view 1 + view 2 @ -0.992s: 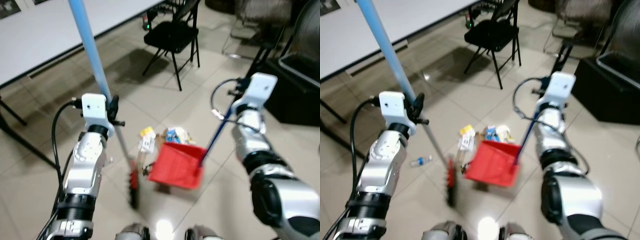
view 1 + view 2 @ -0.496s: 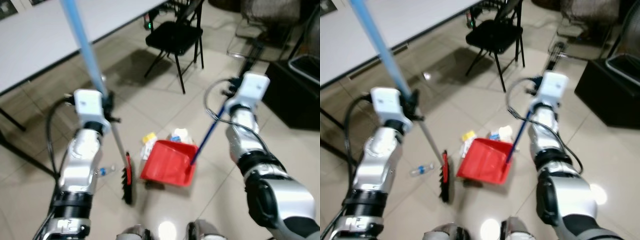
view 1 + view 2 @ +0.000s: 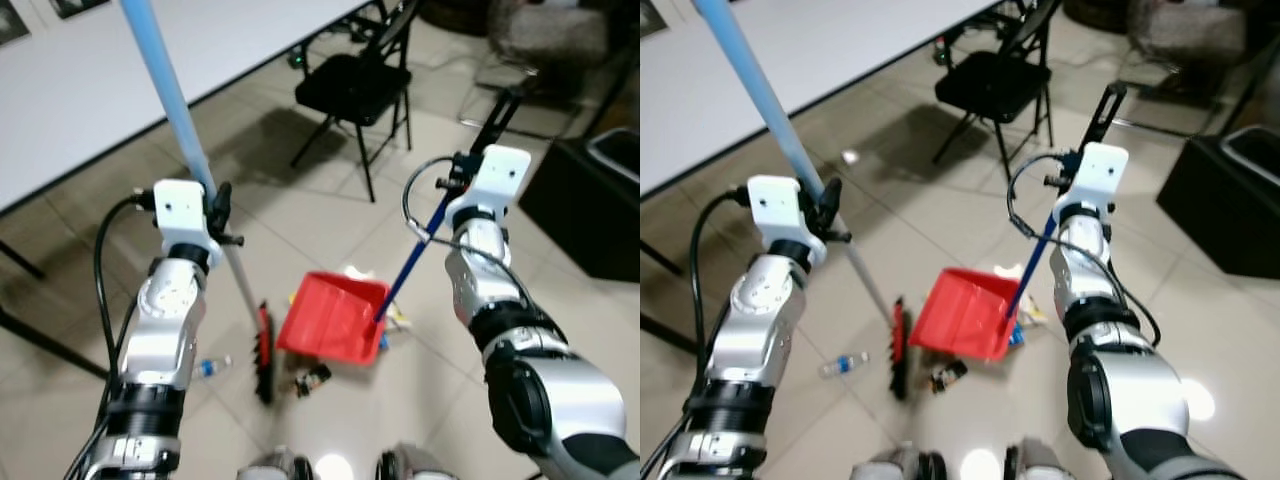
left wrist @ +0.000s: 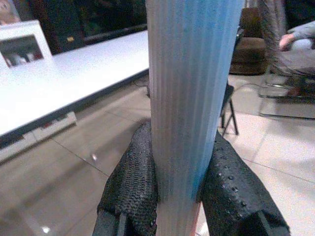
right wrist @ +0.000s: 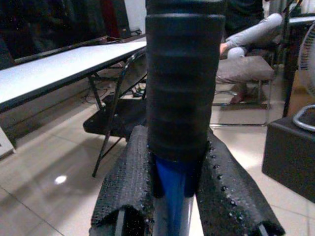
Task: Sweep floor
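Note:
My left gripper (image 3: 220, 212) is shut on the light-blue handle (image 4: 189, 73) of a broom. Its red and black head (image 3: 264, 350) rests on the tiled floor just left of a red dustpan (image 3: 335, 318). My right gripper (image 3: 458, 186) is shut on the dustpan's long handle, where the blue shaft (image 3: 412, 260) meets the black grip (image 5: 184, 73). The pan hangs tilted just above the floor between my arms. Litter (image 3: 397, 318) pokes out at its right edge. A small dark scrap (image 3: 312, 380) lies in front of it, and a plastic bottle (image 3: 210, 367) lies left of the broom head.
A black folding chair (image 3: 360, 85) stands ahead beside a long white table (image 3: 90, 80) at the left. At the right is a black box (image 3: 600, 210). A person sits on a seat (image 5: 246, 44) further off. Open tile lies around the dustpan.
The dustpan has moved over the litter pile that lay beyond it, leaving bits at its right edge and front. Broom head stays at its left. The camera has shifted.

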`<state>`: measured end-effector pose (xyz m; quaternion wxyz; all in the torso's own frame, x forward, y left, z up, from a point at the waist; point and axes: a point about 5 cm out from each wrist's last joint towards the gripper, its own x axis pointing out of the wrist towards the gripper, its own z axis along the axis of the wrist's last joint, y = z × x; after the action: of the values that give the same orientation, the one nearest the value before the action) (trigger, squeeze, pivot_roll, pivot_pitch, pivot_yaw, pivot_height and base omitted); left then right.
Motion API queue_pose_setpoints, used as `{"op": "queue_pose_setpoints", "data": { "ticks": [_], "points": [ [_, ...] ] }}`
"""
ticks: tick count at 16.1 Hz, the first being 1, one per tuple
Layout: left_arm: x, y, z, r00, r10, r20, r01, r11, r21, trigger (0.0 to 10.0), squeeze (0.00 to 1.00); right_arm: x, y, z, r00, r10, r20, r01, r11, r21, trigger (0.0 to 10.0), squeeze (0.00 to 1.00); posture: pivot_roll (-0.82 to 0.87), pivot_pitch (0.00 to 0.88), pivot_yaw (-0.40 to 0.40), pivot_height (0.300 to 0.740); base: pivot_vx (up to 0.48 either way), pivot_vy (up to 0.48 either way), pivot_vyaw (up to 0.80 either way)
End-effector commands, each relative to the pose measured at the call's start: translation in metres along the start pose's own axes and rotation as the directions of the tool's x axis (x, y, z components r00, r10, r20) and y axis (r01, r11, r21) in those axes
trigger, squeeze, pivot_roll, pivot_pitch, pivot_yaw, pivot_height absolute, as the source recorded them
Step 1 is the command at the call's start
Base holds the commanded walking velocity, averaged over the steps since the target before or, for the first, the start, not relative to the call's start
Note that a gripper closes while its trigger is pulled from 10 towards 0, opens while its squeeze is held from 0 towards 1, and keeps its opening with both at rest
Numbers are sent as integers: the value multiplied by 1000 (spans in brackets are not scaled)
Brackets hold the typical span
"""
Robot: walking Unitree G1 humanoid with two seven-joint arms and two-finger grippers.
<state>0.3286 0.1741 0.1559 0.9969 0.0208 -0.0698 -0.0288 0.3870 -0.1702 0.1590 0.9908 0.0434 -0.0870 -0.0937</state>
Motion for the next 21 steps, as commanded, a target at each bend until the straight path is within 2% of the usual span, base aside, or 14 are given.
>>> {"op": "queue_pose_setpoints", "data": {
  "ticks": [1, 18, 21],
  "points": [
    [3, -4, 15, 997, -12, 74, 12, 1000, -1, 10000, 0, 5, -5, 12, 999, -13, 47, 13, 1000, 4, 10000, 0, 23, 89, 69, 740, 0, 0, 0],
    [3, -1, 14, 998, -7, 61, 7, 1000, 0, 10000, 0, 5, -7, 11, 999, -19, 43, 19, 1000, 6, 10000, 0, 22, 124, 71, 740, 0, 0, 0],
    [3, -1, 13, 998, -3, 58, 3, 1000, 0, 10000, 0, 5, -7, 11, 999, -19, 42, 19, 1000, 5, 10000, 0, 24, 126, 70, 740, 287, 0, 0]
  ]
}}
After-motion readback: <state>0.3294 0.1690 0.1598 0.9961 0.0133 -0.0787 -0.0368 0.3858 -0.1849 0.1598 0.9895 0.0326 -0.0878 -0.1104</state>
